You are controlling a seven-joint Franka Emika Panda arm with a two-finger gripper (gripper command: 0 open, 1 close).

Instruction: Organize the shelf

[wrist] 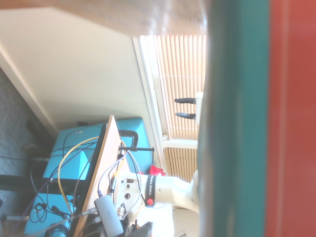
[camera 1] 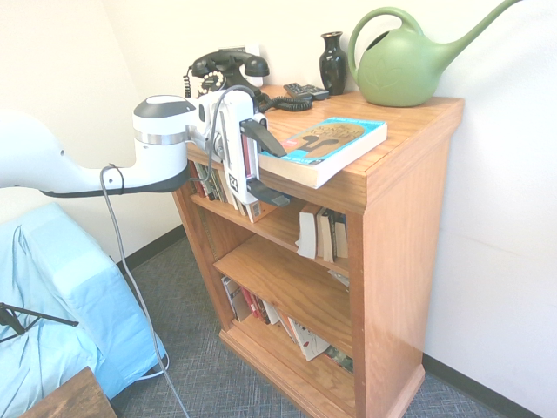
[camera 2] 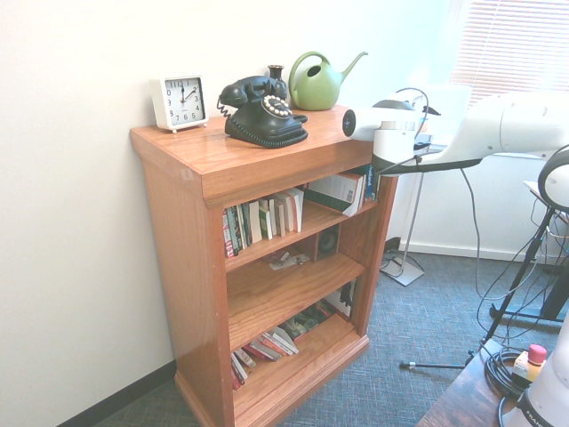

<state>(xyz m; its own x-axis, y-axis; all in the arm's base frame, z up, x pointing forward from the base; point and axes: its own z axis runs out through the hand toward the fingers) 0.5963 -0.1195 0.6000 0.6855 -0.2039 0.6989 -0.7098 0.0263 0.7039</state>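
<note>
The shelf (camera 1: 402, 218) is an orange-brown oak bookcase with three open tiers, also seen from the other side (camera 2: 178, 249). A teal-covered book (camera 1: 326, 144) lies flat on its top and hangs over the front edge. My gripper (camera 1: 280, 176) is open, level with the front of the top tier, at the edge of that book. Its fingers stand one above the other at the spines of upright books (camera 1: 213, 181). The right third of the wrist view is filled with a close teal spine (wrist: 237, 123) and a red spine (wrist: 294, 123). In the second exterior view only my wrist (camera 2: 384, 124) shows.
On top stand a black telephone (camera 1: 228, 70), a dark vase (camera 1: 332, 61), a green watering can (camera 1: 400, 65), a remote (camera 1: 305, 90) and a white clock (camera 2: 180, 100). Books fill the top tier (camera 2: 262, 218) and lie in the bottom tier (camera 2: 267, 342). A blue-covered object (camera 1: 52, 305) sits left.
</note>
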